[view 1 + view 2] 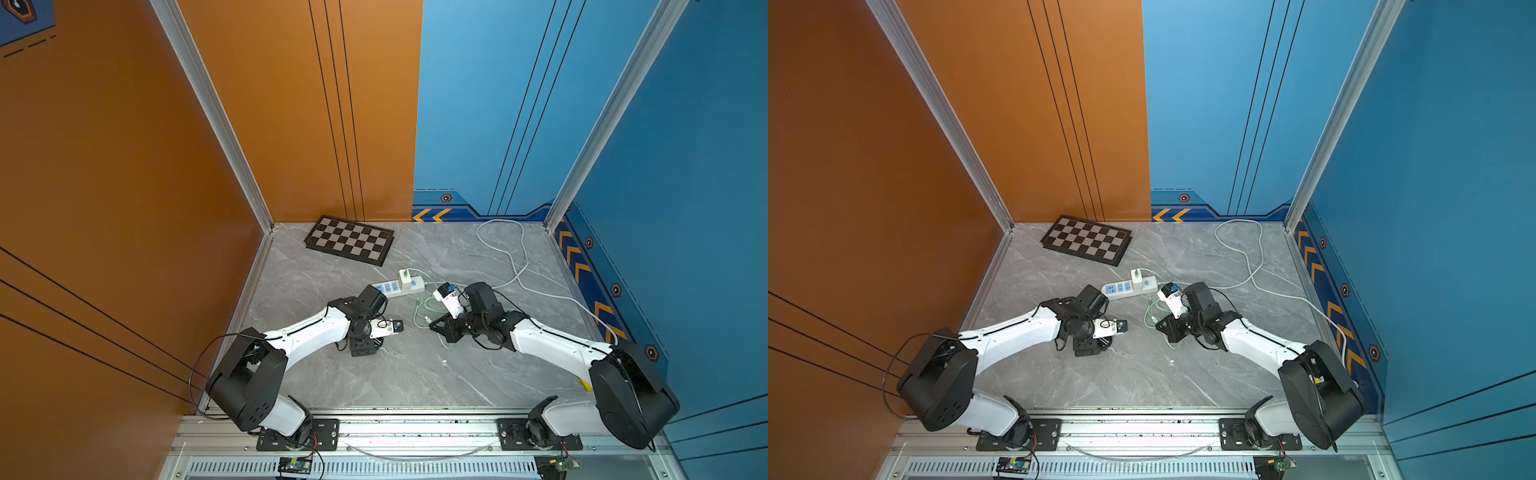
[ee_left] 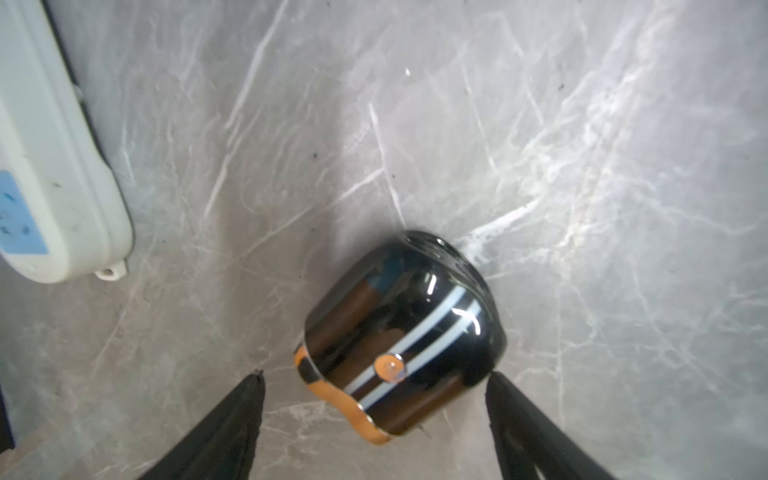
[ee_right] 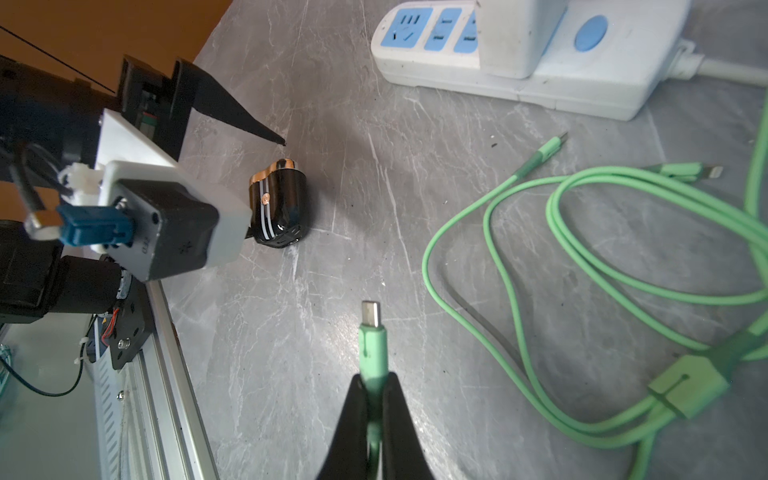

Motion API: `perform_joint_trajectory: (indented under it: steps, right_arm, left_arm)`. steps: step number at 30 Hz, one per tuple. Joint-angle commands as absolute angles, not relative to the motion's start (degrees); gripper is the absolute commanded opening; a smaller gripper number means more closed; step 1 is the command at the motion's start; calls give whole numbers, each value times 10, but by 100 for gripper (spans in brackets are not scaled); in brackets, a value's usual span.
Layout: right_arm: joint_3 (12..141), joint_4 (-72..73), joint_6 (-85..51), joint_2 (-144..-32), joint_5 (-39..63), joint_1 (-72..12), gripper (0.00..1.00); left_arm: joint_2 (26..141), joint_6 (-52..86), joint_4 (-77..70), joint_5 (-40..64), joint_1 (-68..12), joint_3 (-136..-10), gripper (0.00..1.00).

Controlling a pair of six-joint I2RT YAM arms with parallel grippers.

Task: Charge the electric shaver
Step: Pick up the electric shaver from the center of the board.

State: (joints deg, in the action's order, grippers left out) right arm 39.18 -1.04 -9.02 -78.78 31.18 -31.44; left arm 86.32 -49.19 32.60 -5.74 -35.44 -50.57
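- The left pincer point(image 2: 376, 376) stood with its fingers apart, one on each side of the electric shaver point(image 2: 399, 332). The shaver lay on its side on the table point(image 2: 582, 124), between the fingertips and just ahead of them. We saw a clear gap at one finger and could not tell whether the other touched the casing.
- We judged this straddle to be a set-up for grasping and steadying the shaver.
- The right pincer point(image 3: 375, 379) was clamped on the green plug point(image 3: 372, 336), gripping behind the metal tip. The tip stuck out free ahead of the fingers, left bare, we judged, for insertion.
- The shaver lay ahead of that pincer and off to one side, well apart from the plug, so nothing was connected yet.
- On the pincer's other side, the green cable point(image 3: 540, 270) lay in slack loops with two spare connectors point(image 3: 550, 147) unused.
- Farther ahead of it sat the power strip point(image 3: 582, 83), with the white charger block point(image 3: 511, 37) plugged in.
- The table was grey and marble-veined. Far beyond both pincers a chessboard point(image 1: 349, 240) lay by the back wall, half orange point(image 1: 291, 124) and half blue point(image 1: 478, 104). The strip's white cord point(image 1: 515, 266) looped nearby.
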Motion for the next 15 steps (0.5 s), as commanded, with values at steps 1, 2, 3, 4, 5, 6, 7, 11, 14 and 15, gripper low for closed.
perform_joint_trajectory:
  steps: [1, 2, 3, 4, 5, 6, 7, 11, 14, 15]
  right_arm:
    - [378, -24, -90, -764, 294, -313, 0]
    - [375, -25, -90, -761, 294, -312, 0]
    - [372, -24, -91, -756, 294, -310, 0]
    - [369, -23, -92, -752, 294, -310, 0]
    - [365, -22, -91, -749, 294, -308, 0]
    - [362, -22, -92, -747, 295, -306, 0]
    - [360, -19, -93, -745, 296, -304, 0]
    - [357, -12, -97, -744, 301, -302, 0]
    - [354, -10, -100, -744, 301, -302, 0]
    - [354, -9, -99, -744, 301, -302, 0]
  left_arm:
    - [891, -533, 349, -47, -355, -517, 85]
    - [897, -534, 350, -46, -355, -519, 85]
    - [902, -535, 350, -42, -354, -521, 85]
    - [910, -539, 349, -41, -354, -521, 85]
    - [917, -541, 349, -42, -353, -522, 85]
    - [923, -541, 348, -40, -351, -525, 85]
    - [931, -540, 347, -38, -351, -531, 85]
    - [954, -541, 347, -28, -346, -549, 85]
    - [962, -537, 348, -22, -349, -562, 85]
    - [962, -537, 348, -19, -350, -563, 84]
